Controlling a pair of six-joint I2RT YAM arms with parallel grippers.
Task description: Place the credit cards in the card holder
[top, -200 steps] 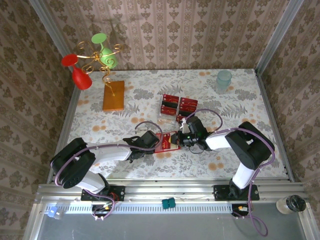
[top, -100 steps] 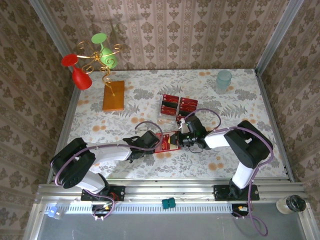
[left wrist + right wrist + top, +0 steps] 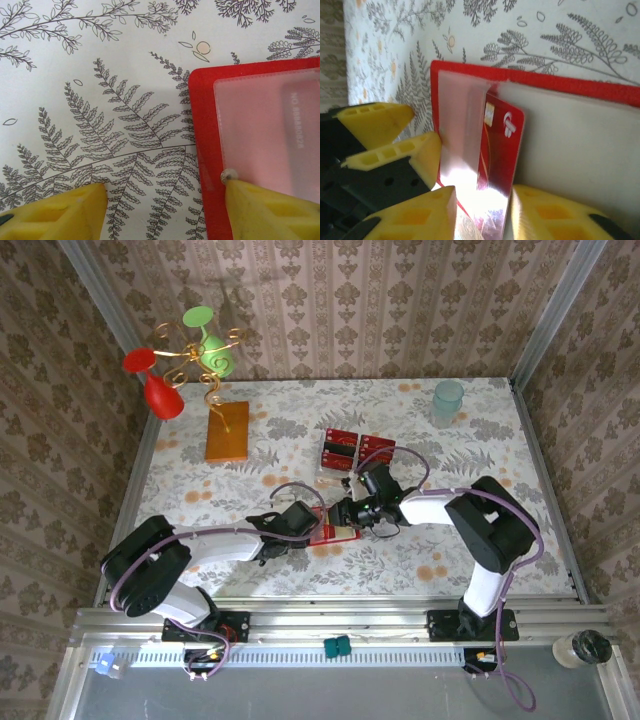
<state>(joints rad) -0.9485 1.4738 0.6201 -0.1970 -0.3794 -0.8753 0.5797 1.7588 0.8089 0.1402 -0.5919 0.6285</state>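
Red card holder (image 3: 335, 532) lies open on the worktop (image 3: 480, 440) between the two arms. Left fingers (image 3: 260, 210) are spread: one tip presses the clear pocket's edge, the other stands over bare worktop. Right fingers (image 3: 550, 215) are parted either side of one credit card (image 3: 502, 145), with a gap on one side. The card's long axis runs along the pocket's mouth, across the direction to the left fingers. Seating it likely needs a push across that line, toward the left fingers. Spare credit cards (image 3: 357, 450) lie farther back.

Fern-patterned desk (image 3: 536, 504), orange-brown slab (image 3: 227, 431) far left, gold wire stand (image 3: 205, 375) with red goblet (image 3: 157, 387) and green goblet (image 3: 213, 352), pale blue cup (image 3: 447, 400) far right
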